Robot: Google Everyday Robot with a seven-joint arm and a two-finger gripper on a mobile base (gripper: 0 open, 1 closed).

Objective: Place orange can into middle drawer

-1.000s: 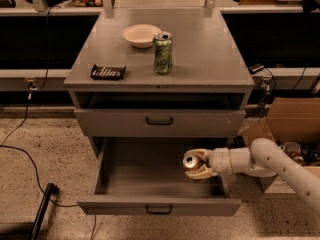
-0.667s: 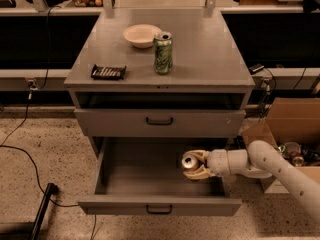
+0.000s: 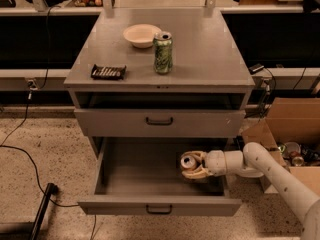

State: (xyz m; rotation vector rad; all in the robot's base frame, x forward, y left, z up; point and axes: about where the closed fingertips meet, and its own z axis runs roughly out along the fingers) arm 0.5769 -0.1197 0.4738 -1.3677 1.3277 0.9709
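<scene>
Holding the orange can (image 3: pixel 188 161), the gripper (image 3: pixel 193 165) has moved a little to the left since a second ago, deeper over the floor of the middle drawer (image 3: pixel 135 171). The rest of the scene has not changed. The pale fingers (image 3: pixel 196 173) are closed around the orange can and pinch it from both sides. The can is tilted, with its silver top facing the camera, and it sits inside the right part of the open drawer, near the right wall. I cannot tell if it already touches the drawer floor.

From left to right: one dark cable (image 3: pixel 22 151) lies on the speckled floor, and one black pole (image 3: pixel 42 211) leans near the bottom left corner. On the cabinet top (image 3: pixel 210 59) there is one flat dark pack (image 3: pixel 108 72) near the left front edge, then one pale bowl (image 3: pixel 142 35), then one green can (image 3: pixel 163 53) standing upright just beside the bowl. So there are two cans on or in the cabinet, one orange and one green. The green can has a pattern, but its writing cannot be read.

Two drawers with dark handles are visible: the upper drawer (image 3: pixel 160 122) is shut and the middle drawer is pulled out. At the right, the arm (image 3: pixel 270 169) comes in front of one cardboard box (image 3: pixel 292 126).
</scene>
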